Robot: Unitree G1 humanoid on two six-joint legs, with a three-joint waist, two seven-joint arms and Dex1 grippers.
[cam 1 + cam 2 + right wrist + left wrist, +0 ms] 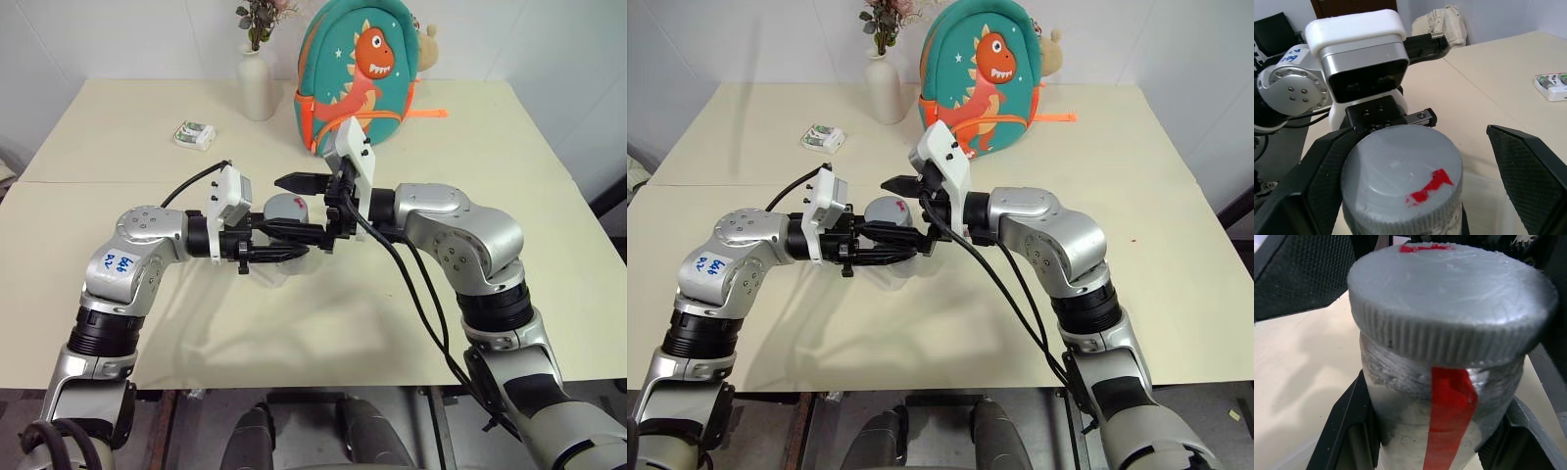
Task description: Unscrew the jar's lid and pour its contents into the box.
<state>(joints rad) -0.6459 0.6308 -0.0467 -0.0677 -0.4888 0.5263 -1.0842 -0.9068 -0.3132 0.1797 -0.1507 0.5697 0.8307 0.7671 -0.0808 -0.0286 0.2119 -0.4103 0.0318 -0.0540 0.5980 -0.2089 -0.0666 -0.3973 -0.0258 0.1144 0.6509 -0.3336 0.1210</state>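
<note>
The silvery-grey jar (1400, 431) with a red stripe is held upright above the table, and my left gripper (299, 245) is shut on its body, with one finger (1344, 431) on each side. Its grey lid (285, 208), marked with red, sits screwed on top. My right gripper (299, 211) comes in from the right, open, and its two fingers (1528, 171) straddle the lid without closing on it. The clear box (276, 274) lies on the table directly under the jar, mostly hidden by the grippers. The contents are hidden inside the jar.
A white vase (257, 86) with dried flowers and a teal dinosaur backpack (358, 78) stand at the table's far side. A small white-and-green packet (194, 134) lies at the far left. Black cables hang from both wrists.
</note>
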